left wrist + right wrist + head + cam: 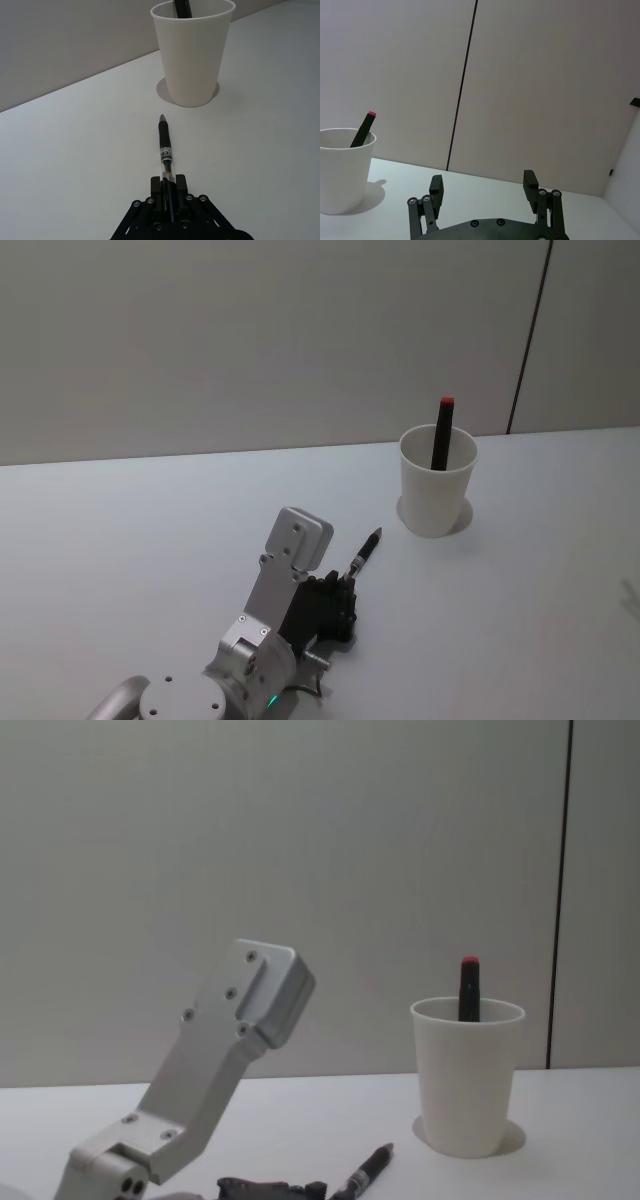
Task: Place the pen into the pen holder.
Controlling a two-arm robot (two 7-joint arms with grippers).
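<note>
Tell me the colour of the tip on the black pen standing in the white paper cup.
Red; that tip shows best in the head view.

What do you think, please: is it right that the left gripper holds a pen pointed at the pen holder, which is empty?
Not empty: the head view shows a red-tipped marker standing in the pen holder. The left gripper holds the pen pointed at it.

Table (150, 540): white and smooth; we see it run back to the wall.
Wall (250, 340): pale grey panels rising behind it.
Seam (530, 335): thin dark line between two panels, on our right.
Marker (441, 435): black, red-tipped, leaning, red end up.
</note>
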